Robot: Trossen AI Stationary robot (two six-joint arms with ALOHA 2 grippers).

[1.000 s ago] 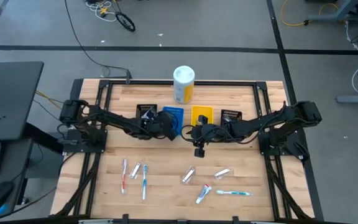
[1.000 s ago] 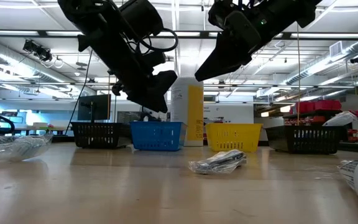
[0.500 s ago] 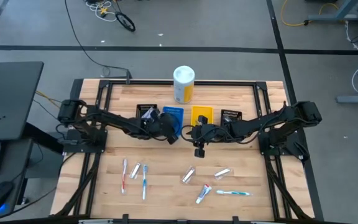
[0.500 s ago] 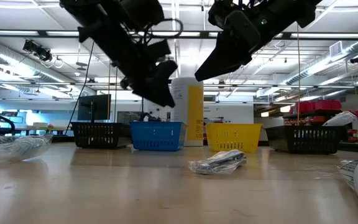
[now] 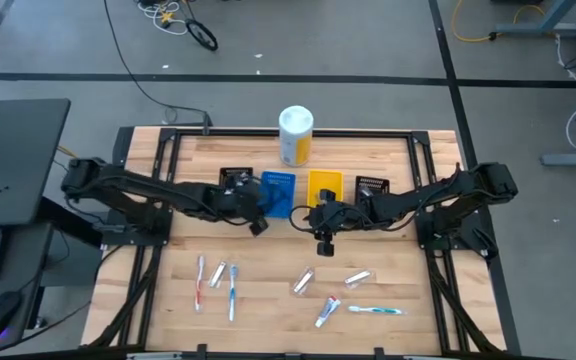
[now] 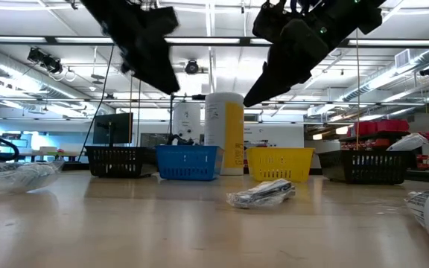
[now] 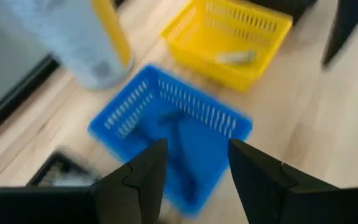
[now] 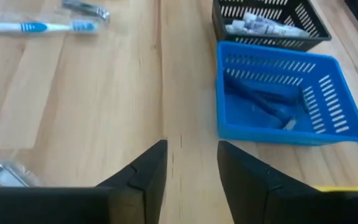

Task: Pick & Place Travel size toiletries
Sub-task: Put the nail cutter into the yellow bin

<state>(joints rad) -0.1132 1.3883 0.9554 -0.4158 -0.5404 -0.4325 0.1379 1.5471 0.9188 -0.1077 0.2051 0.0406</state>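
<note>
Dark left gripper (image 7: 191,180) hangs with fingers parted and empty above the blue slotted plastic bin (image 7: 169,134), where dark blue razors (image 8: 266,102) lie. Right gripper (image 8: 191,165), likewise spread and empty, hovers over bare wooden table (image 5: 268,270) near wrapped toothbrushes (image 5: 232,290).

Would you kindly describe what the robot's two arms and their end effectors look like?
Both arms are dark, slim and jointed, with thin black cables looping along the links. The left end effector and the right end effector each end in two broad, flat, matte black fingers with angular, chamfered edges. No markings are visible on them.
</note>
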